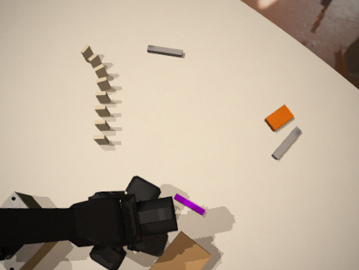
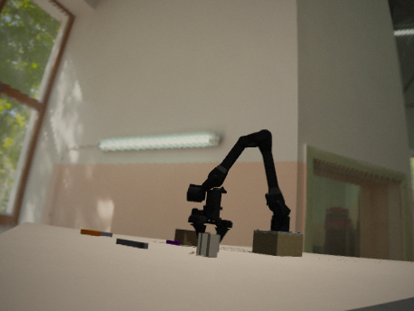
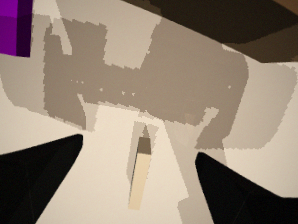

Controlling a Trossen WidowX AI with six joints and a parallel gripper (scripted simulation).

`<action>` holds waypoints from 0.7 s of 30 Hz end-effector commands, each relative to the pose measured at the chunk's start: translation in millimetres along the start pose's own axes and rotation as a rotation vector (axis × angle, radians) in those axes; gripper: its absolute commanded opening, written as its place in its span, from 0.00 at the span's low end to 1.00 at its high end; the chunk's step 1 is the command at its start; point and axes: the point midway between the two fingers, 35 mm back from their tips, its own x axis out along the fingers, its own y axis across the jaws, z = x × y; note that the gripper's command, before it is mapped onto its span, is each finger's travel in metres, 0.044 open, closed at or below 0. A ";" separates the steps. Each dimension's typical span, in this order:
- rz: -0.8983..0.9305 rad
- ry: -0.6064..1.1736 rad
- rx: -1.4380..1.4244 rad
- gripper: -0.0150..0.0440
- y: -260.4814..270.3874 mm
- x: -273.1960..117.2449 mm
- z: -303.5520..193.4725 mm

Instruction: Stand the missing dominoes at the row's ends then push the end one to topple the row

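Several beige dominoes (image 1: 103,98) (image 2: 208,245) stand upright in a row at the left of the top view, bending leftward at its far end. A loose beige domino (image 3: 142,175) lies on the table in the wrist view; the arm hides it in the top view. My gripper (image 3: 141,149) is open and empty, pointing down above this domino, with a fingertip to each side of its dark end. The fingertips are hidden under the arm in the top view and partly behind the row in the exterior view. No other loose domino shows.
A purple bar (image 1: 190,204) (image 2: 174,242) (image 3: 15,30) and a brown box (image 1: 184,251) (image 2: 183,236) (image 3: 215,20) are near the gripper. One grey bar (image 1: 164,51) (image 2: 132,243) lies right of the row's far end. An orange block (image 1: 279,117) (image 2: 90,232) lies beside another grey bar (image 1: 286,143).
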 end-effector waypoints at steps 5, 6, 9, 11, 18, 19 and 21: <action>-0.007 0.006 0.000 1.00 -1.9 7.4 -1.8; -0.007 0.006 0.000 1.00 -1.9 7.4 -1.8; -0.007 0.006 0.000 0.91 -1.9 7.4 -1.8; -0.007 0.006 0.000 0.82 -1.9 7.4 -1.8; -0.007 0.006 0.000 0.51 -1.9 7.4 -1.8; -0.007 0.006 0.000 0.47 -1.9 7.4 -1.8; -0.007 0.006 0.000 0.38 -1.9 7.4 -1.8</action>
